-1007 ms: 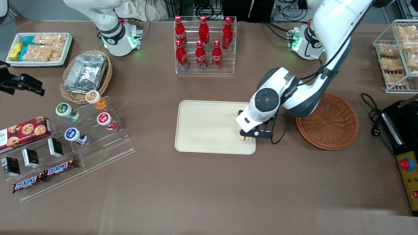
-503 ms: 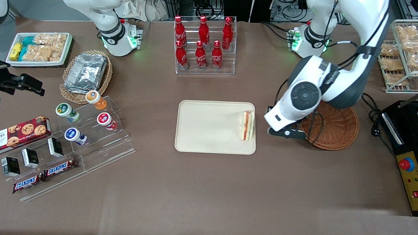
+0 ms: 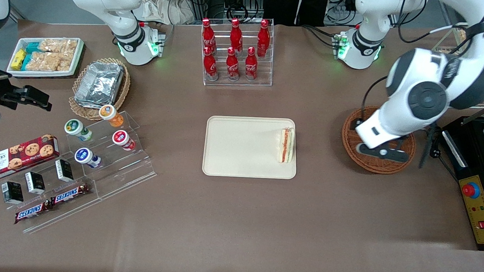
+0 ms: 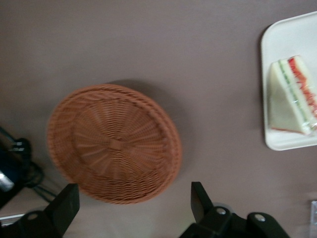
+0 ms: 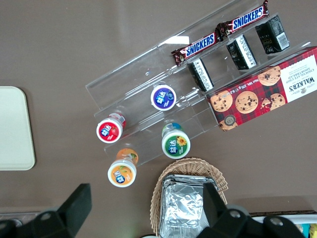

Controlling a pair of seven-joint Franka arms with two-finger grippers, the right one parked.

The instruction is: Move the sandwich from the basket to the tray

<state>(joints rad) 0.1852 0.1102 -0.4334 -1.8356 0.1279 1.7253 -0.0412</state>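
Note:
The sandwich (image 3: 287, 145) lies on the cream tray (image 3: 241, 146), close to the tray's short rim nearest the basket, filling edge up. It also shows in the left wrist view as a pale wedge, the sandwich (image 4: 292, 96), on the tray (image 4: 287, 34). The reddish-brown wicker basket (image 3: 373, 165) holds nothing and stands on the table beside the tray, toward the working arm's end. My left gripper (image 3: 383, 152) hangs open above the basket, well apart from the sandwich. In the wrist view the gripper (image 4: 133, 208) has its black fingers (image 4: 67, 206) spread wide over the basket (image 4: 114, 144), with nothing between them.
A clear rack of red bottles (image 3: 236, 50) stands farther from the camera than the tray. A black appliance with a red button (image 3: 478, 177) and a cable (image 3: 430, 137) lie beside the basket. A foil-filled tan basket (image 3: 99, 85) and snack stand (image 3: 100, 153) sit toward the parked arm's end.
The gripper let go of the sandwich on the tray, rose, and swung away toward the working arm's end; it now hangs over the basket. The sandwich stays put.

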